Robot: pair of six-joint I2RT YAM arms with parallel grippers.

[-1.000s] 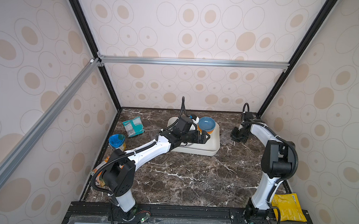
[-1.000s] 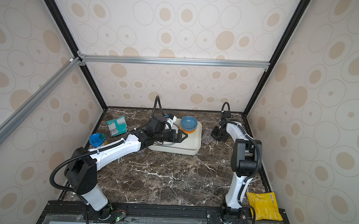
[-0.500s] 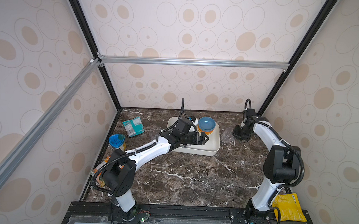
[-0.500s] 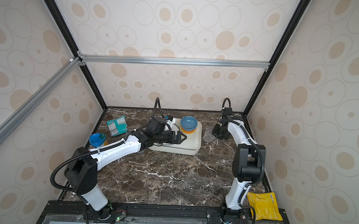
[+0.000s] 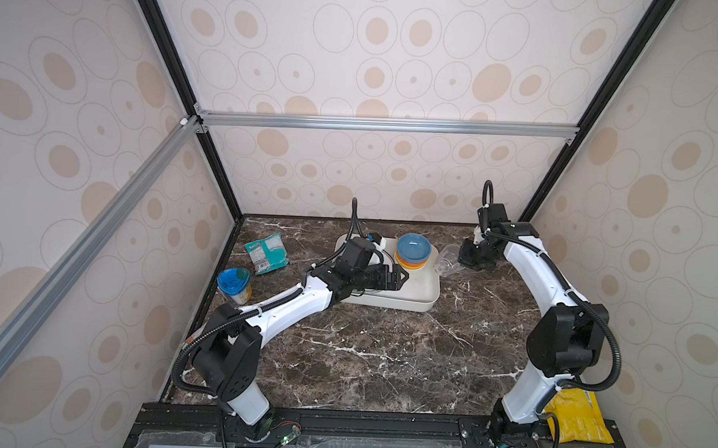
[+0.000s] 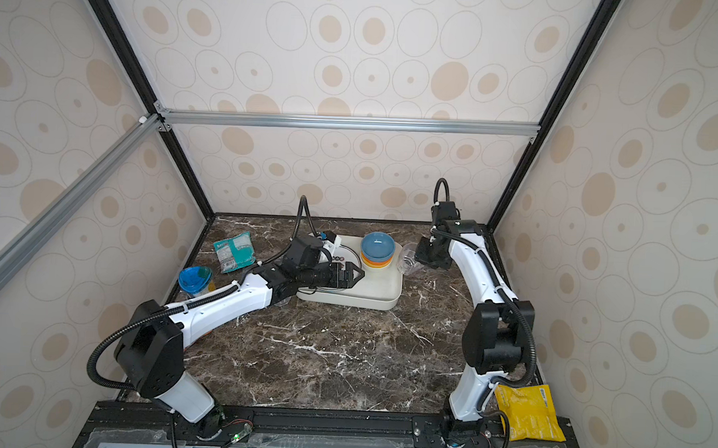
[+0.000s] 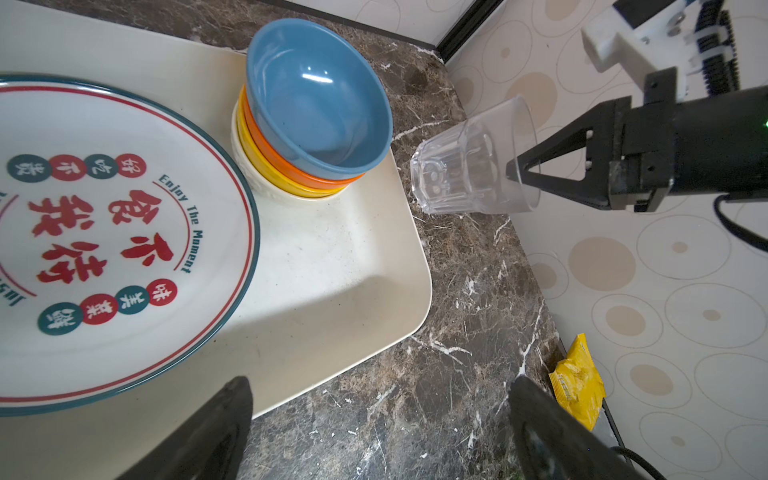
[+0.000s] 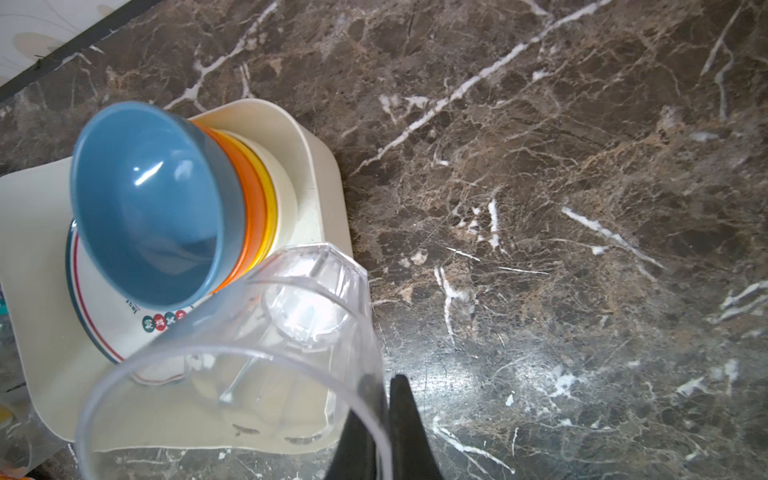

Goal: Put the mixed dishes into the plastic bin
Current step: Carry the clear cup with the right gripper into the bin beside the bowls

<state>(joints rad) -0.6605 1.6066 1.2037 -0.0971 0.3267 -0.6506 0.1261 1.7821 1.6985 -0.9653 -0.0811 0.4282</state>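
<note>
Cup point(image 7: 469, 166), clear, tipped on its side just off the bin's point(image 7: 332, 270) right edge, base toward the bin. The right gripper point(image 7: 513, 172) has its jaws pinched nearly together on the cup's rim, one finger inside and one outside. The cup clears the table point(image 5: 364, 350). In both top views the cup point(image 5: 447, 260) is a faint smear and hard to make out.

Bowls point(image 7: 316, 104) are stacked in the bin's far right corner: blue on top, then orange, yellow, cream. The lower three show only as rims. Plate point(image 7: 104, 232) lies flat in the bin just beside the bowls. It is cut off in the left wrist view and mostly hidden under the left arm in both top views.

Left gripper point(image 5: 403, 277) hangs over the bin's middle, jaws spread wide, holding nothing. Its fingers are cut off in the wrist view.

Teal packet point(image 5: 266, 252) and lidded cup point(image 5: 234, 284) are left of the bin. Yellow packet point(image 5: 578, 413) is well apart, near right, partly behind the right arm's base.
</note>
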